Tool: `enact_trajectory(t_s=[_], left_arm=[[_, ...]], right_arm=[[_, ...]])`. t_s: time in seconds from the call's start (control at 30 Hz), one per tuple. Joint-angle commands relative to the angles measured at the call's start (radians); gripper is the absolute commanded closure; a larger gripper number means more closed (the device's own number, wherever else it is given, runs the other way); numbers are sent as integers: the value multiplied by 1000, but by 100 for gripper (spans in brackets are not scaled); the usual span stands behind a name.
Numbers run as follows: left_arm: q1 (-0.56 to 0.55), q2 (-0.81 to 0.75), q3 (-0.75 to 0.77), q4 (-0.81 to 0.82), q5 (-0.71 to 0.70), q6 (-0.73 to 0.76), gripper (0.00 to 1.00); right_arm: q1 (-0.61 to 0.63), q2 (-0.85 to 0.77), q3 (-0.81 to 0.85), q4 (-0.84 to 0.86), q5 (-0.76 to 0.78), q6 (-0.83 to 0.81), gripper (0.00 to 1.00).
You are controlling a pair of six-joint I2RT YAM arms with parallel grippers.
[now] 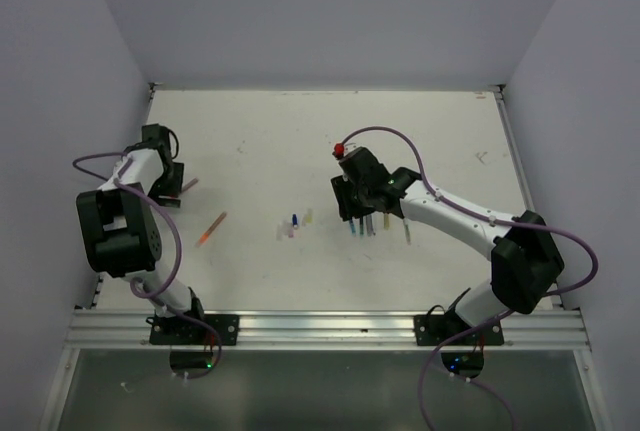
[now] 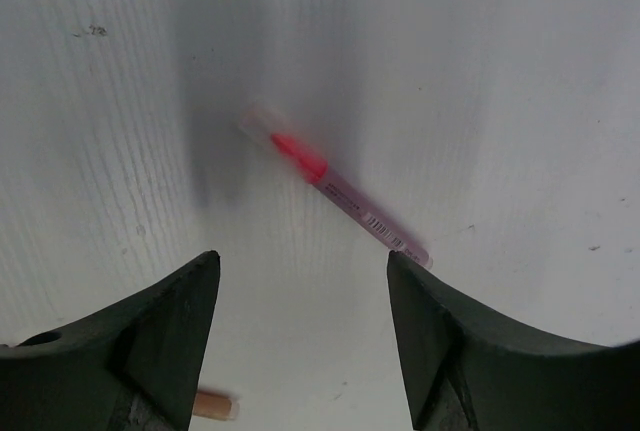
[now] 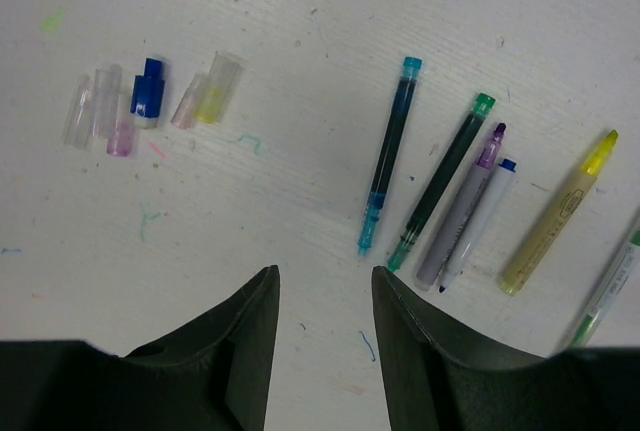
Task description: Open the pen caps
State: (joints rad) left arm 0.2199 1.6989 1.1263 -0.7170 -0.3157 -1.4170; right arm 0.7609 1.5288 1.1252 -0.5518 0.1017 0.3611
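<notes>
Left claw [image 2: 300, 269] stood open, empty. Pink-tipped translucent stick pen [image 2: 345, 191] lay on white tabletop [image 2: 520, 61] just ahead, long axis diagonal to the jaws, clear plastic cap [image 2: 258, 121] at far-left end. Left arm was nearer.

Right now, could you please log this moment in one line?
left end effector: open, empty, by pink pen | right end effector: open, empty | caps: loose, left of pens
</notes>
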Motion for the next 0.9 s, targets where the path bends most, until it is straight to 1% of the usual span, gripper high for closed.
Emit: enact_trajectory(t_s=[0.0, 0.13, 0.37, 0.43, 0.47, 0.5, 0.67, 0.7, 0.77, 0.8, 0.87], left_arm=[[24, 39, 47, 30, 6, -45, 30], [38, 96, 85, -2, 7, -53, 29], [59, 165, 89, 1, 67, -102, 29], [59, 174, 99, -10, 64, -108, 32], [59, 188, 107, -31, 60, -106, 35], [59, 192, 122, -42, 55, -105, 43], [59, 206, 119, -61, 53, -73, 62], [59, 203, 113, -59, 53, -60, 72], [56, 193, 87, -29, 64, -30, 81], [55, 188, 78, -24, 67, -22, 90], [53, 170, 50, 8, 75, 16, 100]], right_arm=[[0, -10, 1, 24, -8, -22, 54], [0, -15, -4, 26, -7, -22, 54], [2, -4, -1, 26, -5, -24, 54], [2, -2, 2, 21, 1, -22, 54], [2, -7, 4, 18, 3, -22, 54], [0, -9, 7, 13, 4, -22, 54], [2, -19, 21, -2, 16, -17, 54], [0, -22, 30, -8, 24, -16, 54], [0, -28, 36, -19, 26, -10, 54], [2, -39, 36, -22, 32, -8, 54], [0, -45, 39, -39, 38, -4, 54]])
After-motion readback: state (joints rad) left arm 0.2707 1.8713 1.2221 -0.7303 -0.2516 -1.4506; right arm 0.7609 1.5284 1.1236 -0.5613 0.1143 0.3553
